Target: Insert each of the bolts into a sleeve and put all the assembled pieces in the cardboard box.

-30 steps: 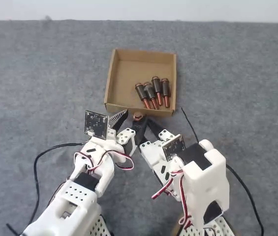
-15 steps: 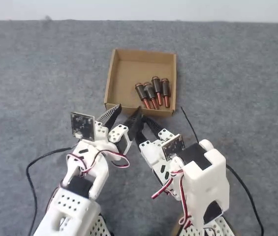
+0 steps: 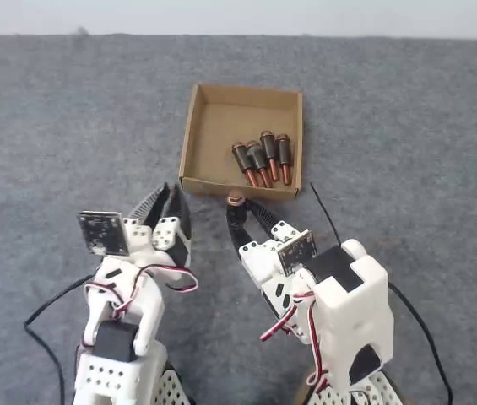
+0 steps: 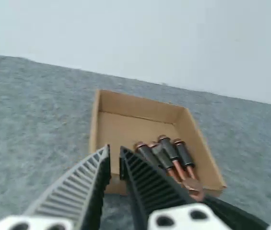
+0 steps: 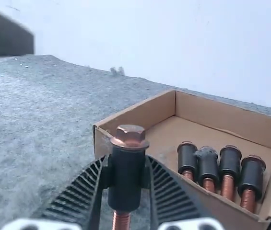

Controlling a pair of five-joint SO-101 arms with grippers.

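A grey felt-covered table point(image 3: 407, 126) carries an open cardboard box point(image 3: 221, 135) near its middle.

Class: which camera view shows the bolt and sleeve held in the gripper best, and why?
The right wrist view: the piece stands close and upright in the right gripper, head, sleeve and shank all clear. The high view shows little more than its head; the left wrist view, likewise.

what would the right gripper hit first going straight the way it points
Probably the near wall of the cardboard box, just ahead of the right gripper and the assembled piece it holds.
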